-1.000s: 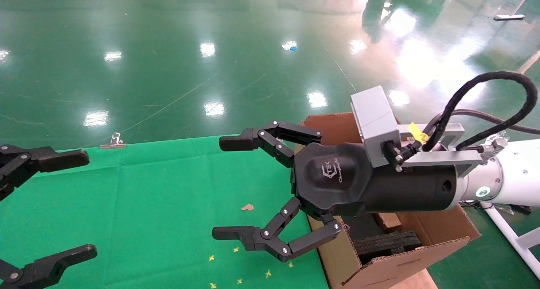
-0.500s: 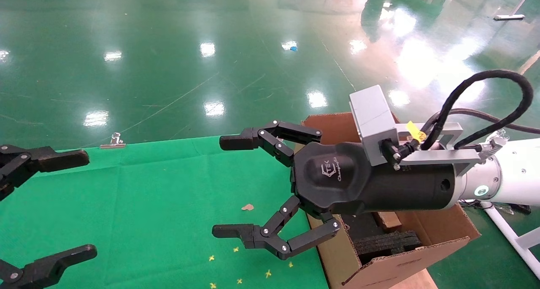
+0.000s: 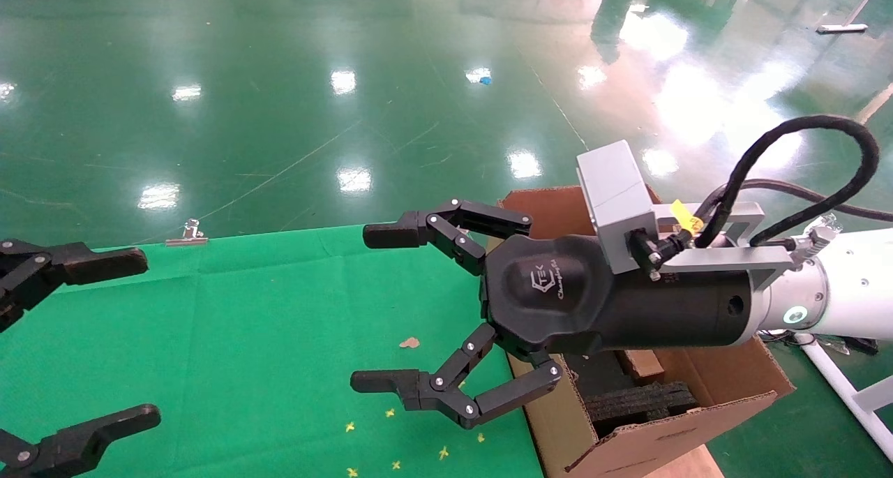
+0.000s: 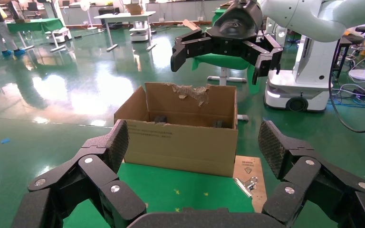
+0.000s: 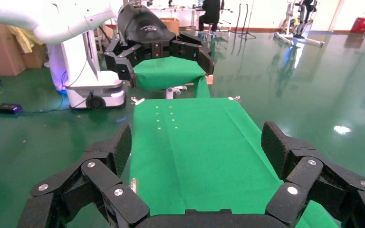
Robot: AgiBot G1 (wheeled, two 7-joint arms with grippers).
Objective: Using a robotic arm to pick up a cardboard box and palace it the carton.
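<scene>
I am holding the right claw (image 3: 373, 309) released and empty, hanging over the green surface (image 3: 244, 338) at about 5 o'clock, its body lying across the carton (image 3: 670, 422). The carton is sitting at 4 o'clock, against the surface's right edge, black foam (image 3: 638, 401) showing inside. The box is showing in the head and left wrist views. The left claw (image 3: 136, 335) is parked at 8 o'clock, also released.

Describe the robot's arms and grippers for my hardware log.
The right gripper has black jointed fingers, a glossy black body with a white logo, a grey camera block, a looping black cable and a white tubular arm. The left gripper shows only matching black fingers.
</scene>
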